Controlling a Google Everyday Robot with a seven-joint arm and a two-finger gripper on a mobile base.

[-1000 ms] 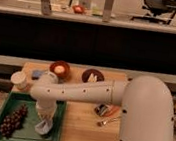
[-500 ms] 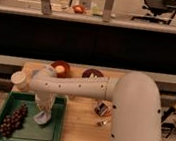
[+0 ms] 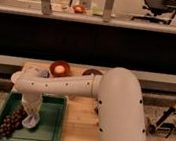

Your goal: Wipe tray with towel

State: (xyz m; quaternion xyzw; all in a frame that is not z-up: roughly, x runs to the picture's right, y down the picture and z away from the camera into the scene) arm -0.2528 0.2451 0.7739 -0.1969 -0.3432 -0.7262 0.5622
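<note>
Camera view: arm (image 3: 63,85) reaches from the right across the table (image 3: 78,126) and bends down into the tray (image 3: 52,130), which sits at the table's front left. Hand (image 3: 30,112) points down over the tray's left half. The towel (image 3: 30,122) is bunched directly beneath it, seemingly against the tray floor. The hand is clamped on the towel, not only pressing on it. Grape bunch (image 3: 10,123) lies on the tray's left side, just beside the towel. Red bowl (image 3: 60,69) stands on the table behind the tray, apart from it.

Risk, judged: another stroke leftward would run the towel into the grapes, shoving them against the rim or crushing them, because little gap is left on that side. If the hold is loose, the towel could slip out of the hand when you reverse direction. Pressing hard near the rim could also slide the tray.

Versus half a second ago: hand and towel have shifted left, from tray centre toward the grapes. Tray, grapes and bowl are unchanged.
</note>
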